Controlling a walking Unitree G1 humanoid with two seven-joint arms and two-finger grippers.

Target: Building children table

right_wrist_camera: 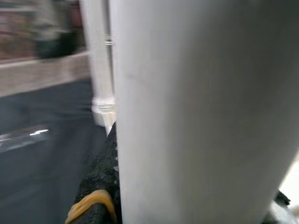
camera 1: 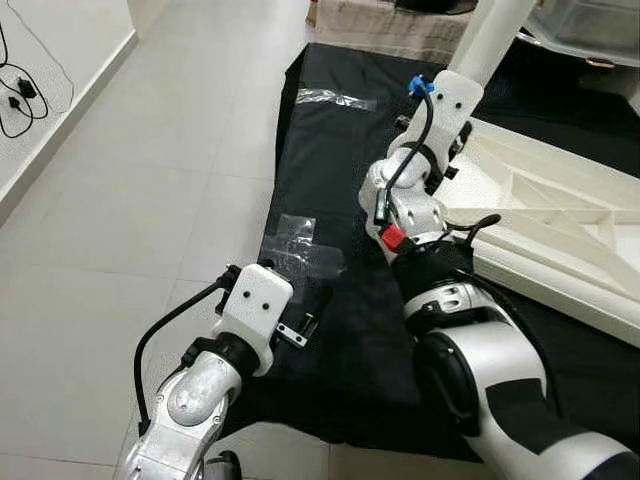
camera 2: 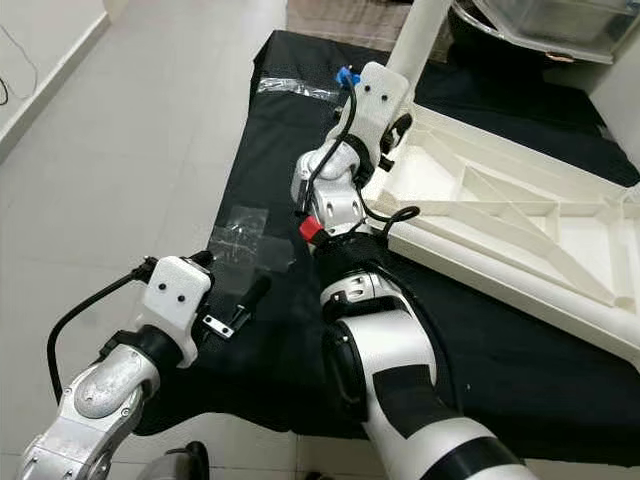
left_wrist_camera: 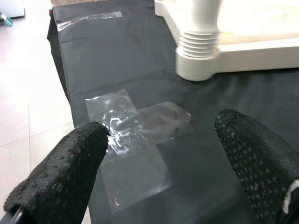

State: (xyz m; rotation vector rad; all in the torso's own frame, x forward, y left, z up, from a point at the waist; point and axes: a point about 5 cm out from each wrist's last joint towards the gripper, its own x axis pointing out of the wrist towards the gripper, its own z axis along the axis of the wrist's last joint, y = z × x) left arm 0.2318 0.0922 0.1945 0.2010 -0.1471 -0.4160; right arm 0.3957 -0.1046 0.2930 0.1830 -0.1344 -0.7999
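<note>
Currently we clench the right tool (camera 2: 398,128) around the stiff, smooth white leg (camera 2: 425,35) at the tabletop's (camera 2: 520,225) near-left corner, gripping low; left tool (left_wrist_camera: 163,163) hangs released.

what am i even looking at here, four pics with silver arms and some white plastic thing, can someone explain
It is a humanoid robot assembling a child's table. The top two pictures come from cameras in its head, looking down at its own silver arms. The bottom two come from cameras on its wrists. A black cloth covers a table, with clear tape stuck on it. The white tabletop lies upside down there. The right gripper is closed around a white table leg standing at the tabletop's corner. The left gripper hovers open above the tape, holding nothing.
</note>
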